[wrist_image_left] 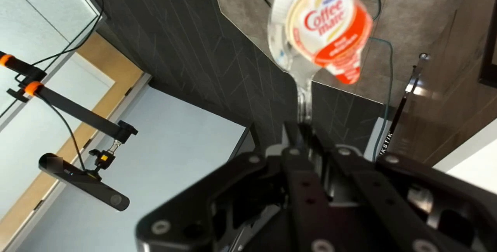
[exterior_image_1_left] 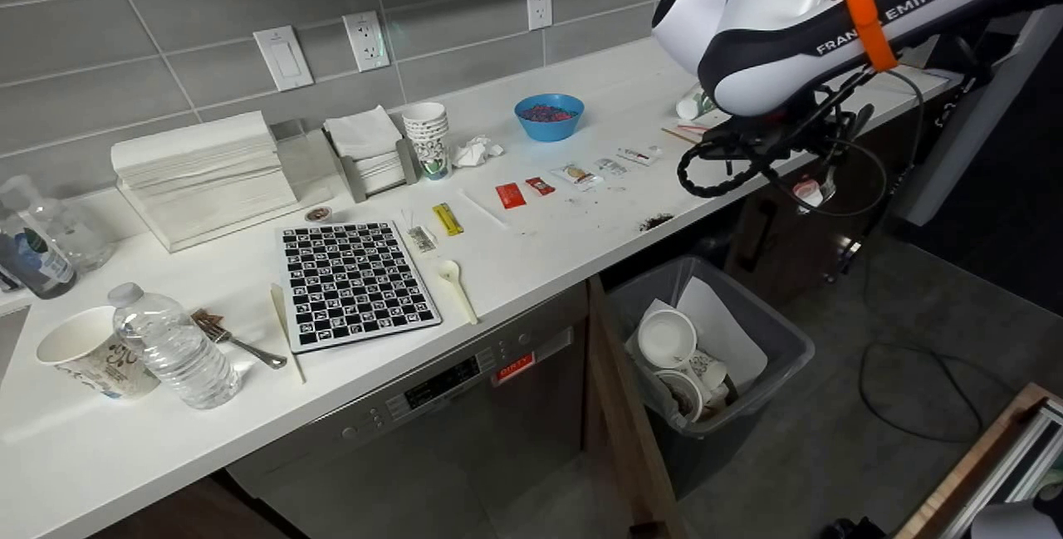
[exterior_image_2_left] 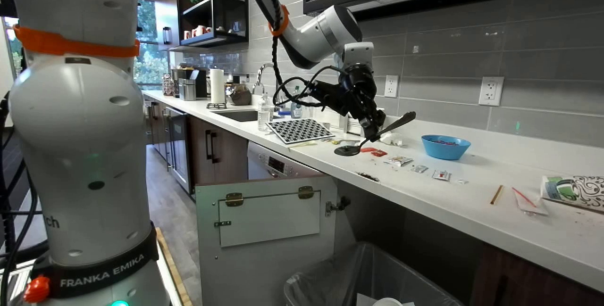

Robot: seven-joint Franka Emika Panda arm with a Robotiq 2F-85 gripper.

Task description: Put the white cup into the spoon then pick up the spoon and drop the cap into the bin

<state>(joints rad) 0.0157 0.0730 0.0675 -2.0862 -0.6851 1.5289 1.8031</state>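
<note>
My gripper is shut on the handle of the metal spoon. The gripper also shows in both exterior views. The white cup, a small white creamer cup with a red-printed lid, rests against the spoon's bowl, its lid tilted towards the wrist camera. In an exterior view, the cup shows at the spoon's bowl. In an exterior view the spoon looks dark, and I cannot make out the cup. The dark-grey bin, also seen here, stands below counter height with discarded cups inside.
An open cabinet door stands beside the bin. The white counter runs behind the spoon. It bears a blue bowl, several sachets, stacked paper cups, a checkered board and a pale spoon.
</note>
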